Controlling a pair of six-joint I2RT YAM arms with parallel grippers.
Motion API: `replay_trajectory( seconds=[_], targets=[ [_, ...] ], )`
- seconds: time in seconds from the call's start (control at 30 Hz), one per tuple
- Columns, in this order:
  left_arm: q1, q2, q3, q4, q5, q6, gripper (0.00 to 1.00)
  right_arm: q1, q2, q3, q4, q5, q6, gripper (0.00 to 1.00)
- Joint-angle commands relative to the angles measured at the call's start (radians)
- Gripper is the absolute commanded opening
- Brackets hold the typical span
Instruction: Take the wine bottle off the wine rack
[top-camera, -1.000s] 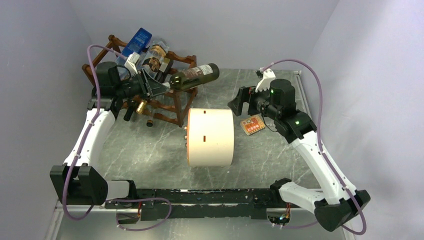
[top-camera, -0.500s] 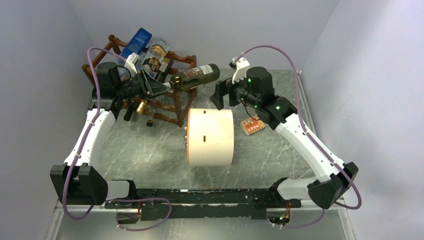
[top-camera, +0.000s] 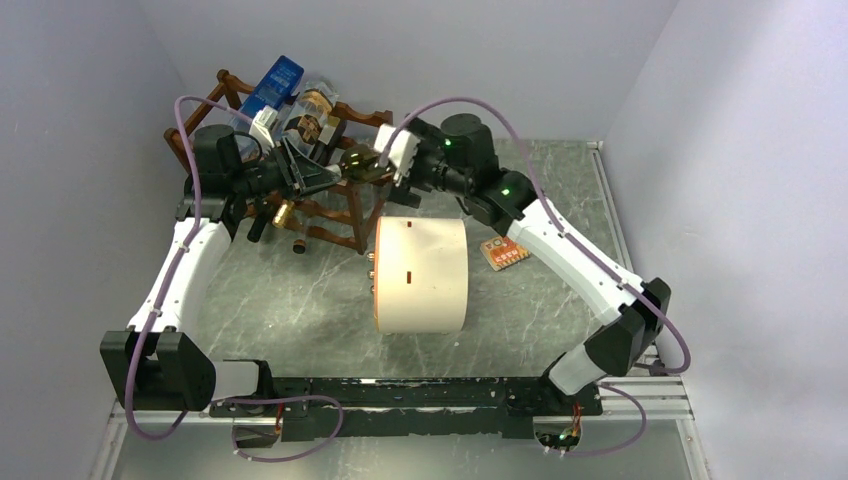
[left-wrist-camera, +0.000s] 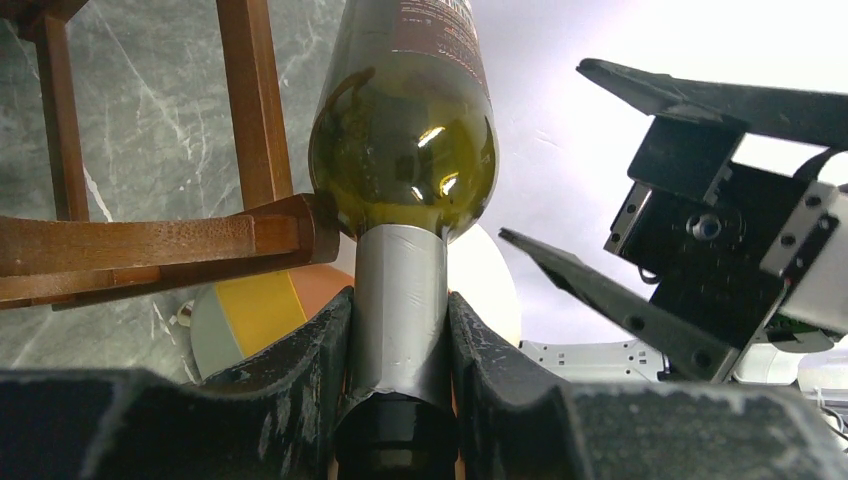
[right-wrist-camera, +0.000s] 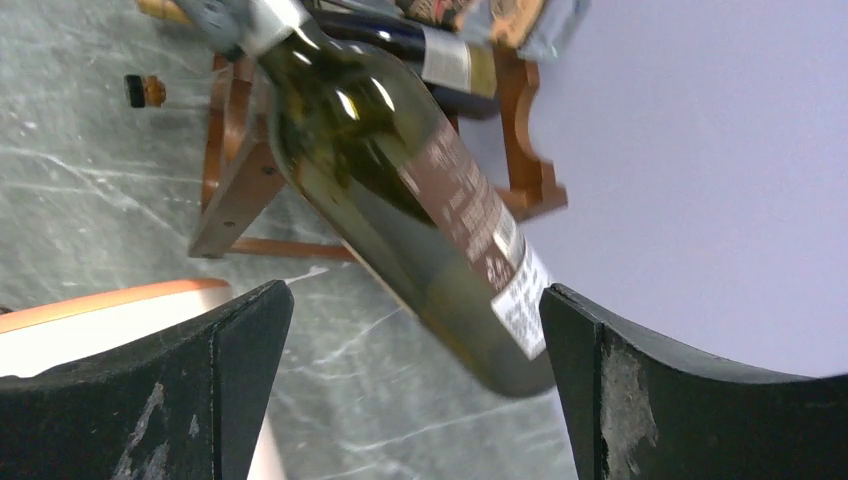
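Note:
The wine rack stands at the back left, reddish-brown wood. A dark green wine bottle is out of it, held in the air, tilted. My left gripper is shut on the bottle's silver-foiled neck, with both fingers pressed against it. A rack rail lies just left of the bottle's shoulder. My right gripper is open near the bottle's base end. In the right wrist view the bottle's labelled body lies just beyond the spread fingers, apparently untouched.
A large cream cylinder lies on the table just in front of the bottle. A small orange card lies to its right. Other bottles and a blue box sit on the rack. Walls stand close behind and at the sides.
My right arm has swung left from the table's right side to the bottle's base end, jaws open, not yet around it. The left gripper and the bottle have not moved.

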Motion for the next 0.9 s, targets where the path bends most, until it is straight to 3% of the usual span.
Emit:
replay_trajectory(
  seconds=[0.0, 0.23, 0.67, 0.73, 0.87],
  targets=[
    [0.006, -0.032, 0.007, 0.050, 0.047, -0.016, 0.07, 0.057, 0.058, 0.053, 0.001, -0.040, -0.339, 1.00],
    [0.006, -0.024, 0.032, 0.022, 0.055, -0.001, 0.07, 0.104, 0.221, 0.194, -0.055, 0.043, -0.446, 1.00],
    [0.006, -0.019, 0.042, -0.026, 0.062, 0.038, 0.07, 0.130, 0.376, 0.347, -0.122, 0.138, -0.536, 0.99],
    [0.006, -0.017, 0.042, -0.027, 0.071, 0.040, 0.07, 0.135, 0.390, 0.369, -0.135, 0.142, -0.549, 0.94],
    [0.004, -0.018, 0.039, -0.028, 0.088, 0.041, 0.07, 0.149, 0.402, 0.373, -0.128, 0.178, -0.566, 0.66]
  ],
)
